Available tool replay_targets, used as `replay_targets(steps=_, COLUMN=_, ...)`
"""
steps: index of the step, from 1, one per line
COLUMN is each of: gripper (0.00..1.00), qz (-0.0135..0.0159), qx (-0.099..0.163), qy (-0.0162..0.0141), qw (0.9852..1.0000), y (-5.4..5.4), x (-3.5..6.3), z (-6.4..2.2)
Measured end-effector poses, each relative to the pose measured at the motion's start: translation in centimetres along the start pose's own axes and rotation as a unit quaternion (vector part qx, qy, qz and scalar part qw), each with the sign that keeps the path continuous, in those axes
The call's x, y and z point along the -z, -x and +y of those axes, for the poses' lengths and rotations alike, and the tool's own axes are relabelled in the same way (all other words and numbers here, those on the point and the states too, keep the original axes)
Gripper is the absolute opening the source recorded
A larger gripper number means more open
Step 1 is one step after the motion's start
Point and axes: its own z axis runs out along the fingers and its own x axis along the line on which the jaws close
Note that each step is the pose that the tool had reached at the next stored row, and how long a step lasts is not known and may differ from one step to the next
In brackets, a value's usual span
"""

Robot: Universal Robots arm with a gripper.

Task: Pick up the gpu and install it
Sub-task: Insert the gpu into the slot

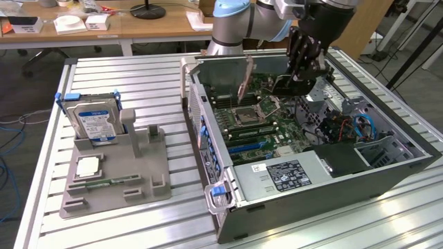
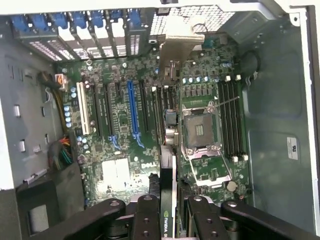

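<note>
**The Robot Holds the Card Inside the Computer**

The gripper (image 2: pixel 170 200) is shut tight on the gpu (image 2: pixel 168 185). One finger (image 2: pixel 149 212) presses on one side of the card. The other finger presses on the other side. The card sits between them, and a little green label shows on its top edge.

The gpu is inside the big open computer case (image 1: pixel 325 171). It stands on its thin edge above the green motherboard (image 2: pixel 125 125). In the wrist view it looks like a long thin line. It lies between the blue slot (image 2: pixel 132 115) and the square chip socket (image 2: pixel 200 132). Its silver metal end is at the far end, near the back wall of the case, where the row of blue clips (image 2: pixel 75 22) is. I cannot tell if the bottom of the card is pushed into a slot or just above it.

In the exterior view, the black gripper (image 1: pixel 294 85) reaches down into the case from above. The silver end of the gpu (image 1: pixel 244 83) shows as a thin strip near the case wall.

On the exterior view's left, a grey holder (image 1: pixel 138 176) sits on the metal table (image 1: pixel 124 72). A hard drive (image 1: pixel 97 122) with a blue and white label stands in it, well apart from the case.
</note>
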Motion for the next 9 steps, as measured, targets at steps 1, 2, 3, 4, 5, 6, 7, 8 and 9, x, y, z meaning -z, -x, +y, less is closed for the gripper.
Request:
replay_targets(steps=1, gripper=0.26, qz=0.0001, qx=0.003, qy=-0.0002, qw=1.0, y=0.0, x=-0.03, z=0.0)
replay_targets(steps=2, gripper=0.26, qz=0.0001, qx=0.007, qy=-0.0002, qw=1.0, y=-0.01, x=-0.05, z=0.0)
replay_targets(steps=3, gripper=0.26, qz=0.0002, qx=0.01, qy=-0.0002, qw=1.0, y=-0.01, x=-0.07, z=0.0)
replay_targets(steps=4, gripper=0.26, qz=0.0001, qx=0.013, qy=-0.0003, qw=0.9999, y=-0.01, x=-0.09, z=0.0)
replay_targets(steps=5, gripper=0.26, qz=0.0002, qx=0.016, qy=-0.0003, qw=0.9999, y=-0.01, x=-0.09, z=0.0)
replay_targets(steps=6, gripper=0.26, qz=0.0002, qx=0.018, qy=-0.0005, qw=0.9998, y=-0.01, x=-0.09, z=0.0)
replay_targets(steps=7, gripper=0.26, qz=0.0002, qx=0.021, qy=-0.0012, qw=0.9998, y=-0.02, x=-0.11, z=0.0)
replay_targets(steps=8, gripper=0.26, qz=-0.0001, qx=0.023, qy=-0.0024, qw=0.9997, y=-0.02, x=-0.16, z=0.01)
replay_targets(steps=9, gripper=0.26, qz=-0.0003, qx=0.024, qy=-0.0042, qw=0.9997, y=-0.03, x=-0.21, z=0.01)
